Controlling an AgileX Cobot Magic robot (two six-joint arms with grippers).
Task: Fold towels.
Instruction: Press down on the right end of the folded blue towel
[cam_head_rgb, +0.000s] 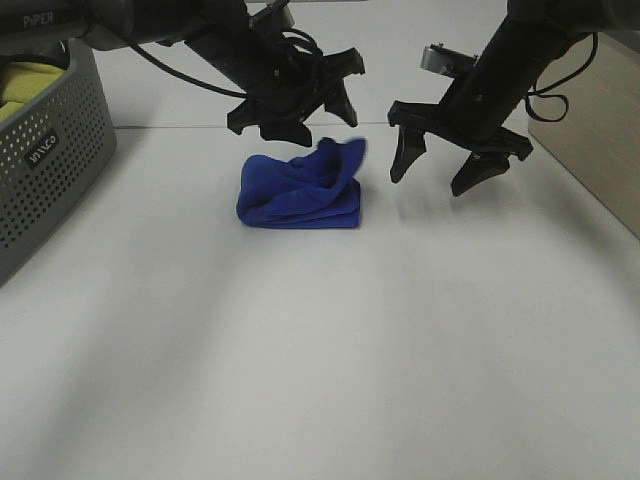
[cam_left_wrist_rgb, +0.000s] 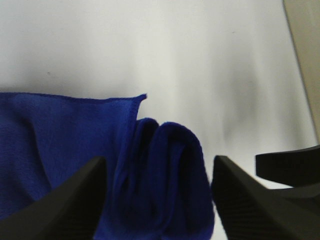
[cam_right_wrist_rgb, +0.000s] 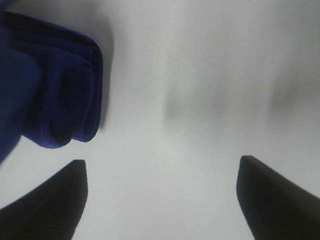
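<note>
Spread wide, gripping nothing: left end effector (cam_head_rgb: 325, 128) over the towel (cam_head_rgb: 300, 192) and its raised fold, right end effector (cam_head_rgb: 430, 183) just beside; royal-blue, loosely bunched on the bench (cam_head_rgb: 320, 360), upper centre.

Exterior high: set high before the table (cam_head_rgb: 320, 380), looking down and across the whole scene from well back; basket (cam_head_rgb: 50, 160) at its left edge.
Left wrist: looks along the left gripper (cam_left_wrist_rgb: 159, 160), very near the towel (cam_left_wrist_rgb: 70, 135), table beyond.
Right wrist: looks past the right gripper (cam_right_wrist_rgb: 162, 160), near the table; only the towel's end in frame.
Shared: all three show the towel's folded end and the table around it.
</note>
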